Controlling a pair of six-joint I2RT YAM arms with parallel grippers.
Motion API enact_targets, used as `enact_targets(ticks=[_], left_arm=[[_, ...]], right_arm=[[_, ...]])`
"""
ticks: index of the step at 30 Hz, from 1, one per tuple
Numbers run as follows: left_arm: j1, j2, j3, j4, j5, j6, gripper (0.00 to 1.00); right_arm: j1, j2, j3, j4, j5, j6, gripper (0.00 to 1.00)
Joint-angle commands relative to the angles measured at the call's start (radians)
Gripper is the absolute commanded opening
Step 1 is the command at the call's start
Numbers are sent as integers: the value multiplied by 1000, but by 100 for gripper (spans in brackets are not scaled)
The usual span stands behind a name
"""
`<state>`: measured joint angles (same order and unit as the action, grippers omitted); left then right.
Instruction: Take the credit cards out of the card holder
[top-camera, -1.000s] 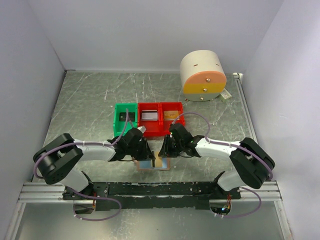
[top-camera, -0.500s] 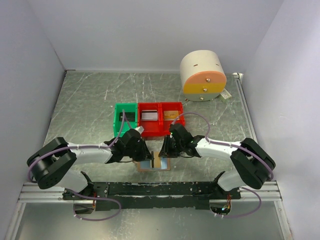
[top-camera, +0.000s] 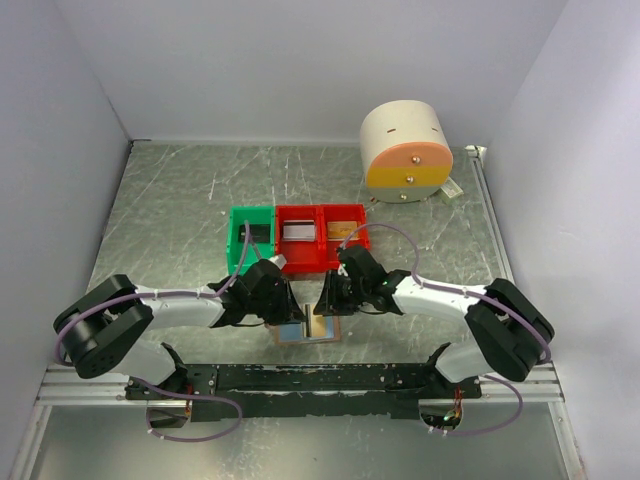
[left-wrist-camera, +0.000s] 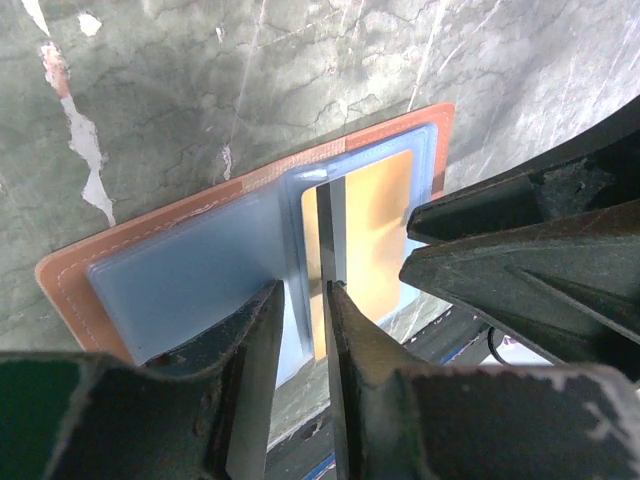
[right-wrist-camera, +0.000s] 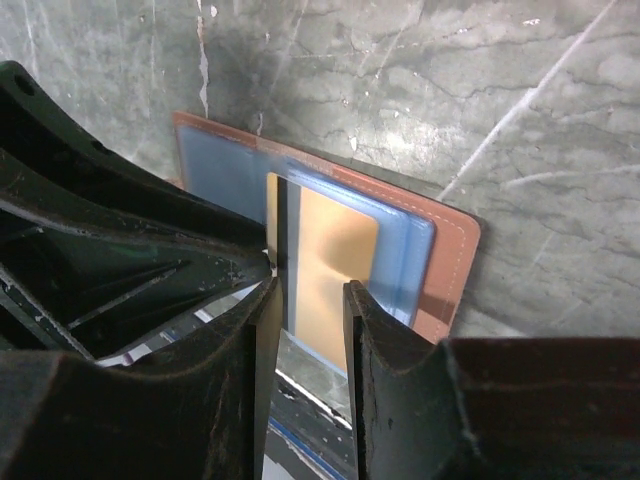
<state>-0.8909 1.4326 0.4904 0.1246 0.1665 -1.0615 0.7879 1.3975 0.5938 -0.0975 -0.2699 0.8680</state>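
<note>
The card holder (left-wrist-camera: 170, 300) is lying open by the bench's (top-camera: 180, 200) near edge, with a gold credit card (left-wrist-camera: 375, 230) sticking partway out of its pocket. The left claw (left-wrist-camera: 300, 292) and right claw (right-wrist-camera: 310, 292) are poising over it, both narrowly parted and gripping nothing visible. The extraction is seemingly just beginning. Next, one claw is likely needing to pin the card holder while the other slides the card free.

Card holder (left-wrist-camera: 190, 270) — matt leather w/ stitching; gold card (left-wrist-camera: 375, 230) glossy; table (left-wrist-camera: 200, 80) grey marble-look.

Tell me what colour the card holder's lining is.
The lining is pale blue-grey, clearest in the left wrist view.
</note>
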Motion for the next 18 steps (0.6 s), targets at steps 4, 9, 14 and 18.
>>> enact_targets(ticks=[4, 9, 14, 18], left_arm=[[-4, -7, 13, -41, -29, 23, 37], [-4, -3, 12, -30, -14, 29, 38], [-4, 37, 32, -6, 16, 36, 37], [-5, 46, 28, 7, 23, 31, 28]], right_arm=[[8, 67, -9, 19, 1, 19, 32], [8, 86, -8, 3, 21, 15, 32], [8, 96, -5, -8, 25, 11, 32], [8, 88, -18, -6, 29, 17, 32]])
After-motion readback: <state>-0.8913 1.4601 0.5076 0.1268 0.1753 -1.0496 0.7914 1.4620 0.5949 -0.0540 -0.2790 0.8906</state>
